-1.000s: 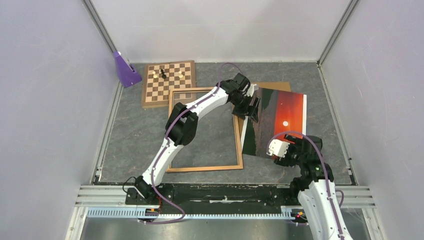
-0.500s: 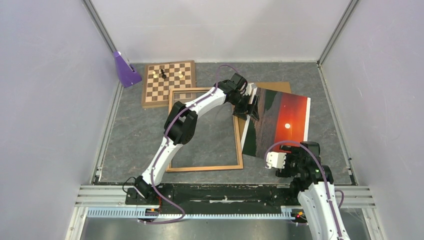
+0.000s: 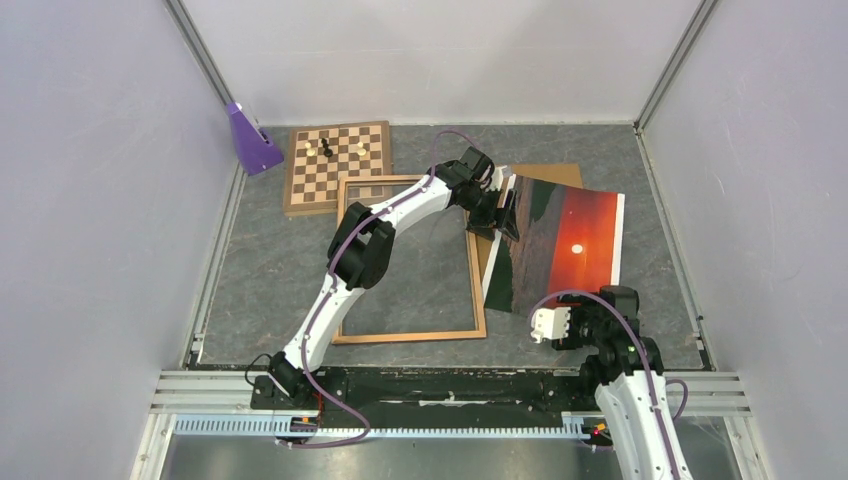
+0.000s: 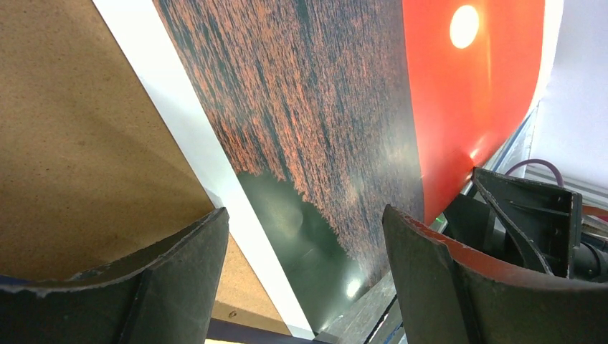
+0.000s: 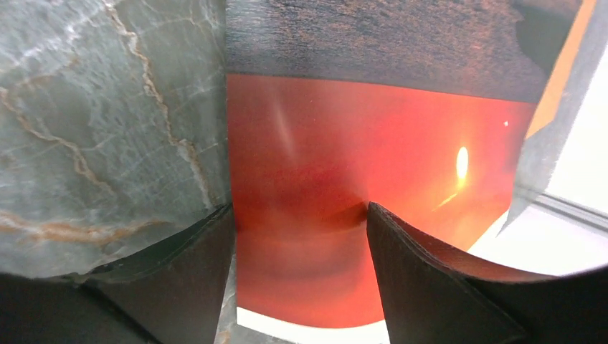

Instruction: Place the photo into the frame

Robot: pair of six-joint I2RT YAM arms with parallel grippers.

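Note:
The photo (image 3: 560, 245), a sunset print with a white sun, lies slanted on the right, its left edge just right of the frame's right rail. The frame (image 3: 410, 337) lies flat with its light wood side up. My left gripper (image 3: 503, 213) stands open at the photo's left edge. In the left wrist view, the photo's (image 4: 323, 107) white edge strip runs between that gripper's (image 4: 305, 215) fingers. My right gripper (image 3: 568, 312) is open at the photo's near edge. In the right wrist view the red sky (image 5: 323, 158) shows between that gripper's (image 5: 300, 209) fingers.
A brown backing board (image 3: 550, 172) lies under the photo's far end and also shows in the left wrist view (image 4: 72, 143). A chessboard (image 3: 335, 165) with a few pieces lies at the back left, a purple block (image 3: 250, 138) beside it. Walls enclose the grey table.
My right gripper has drawn back toward the near edge, and its jaws have narrowed a little. The photo's right side has swung slightly right. The left arm has barely moved.

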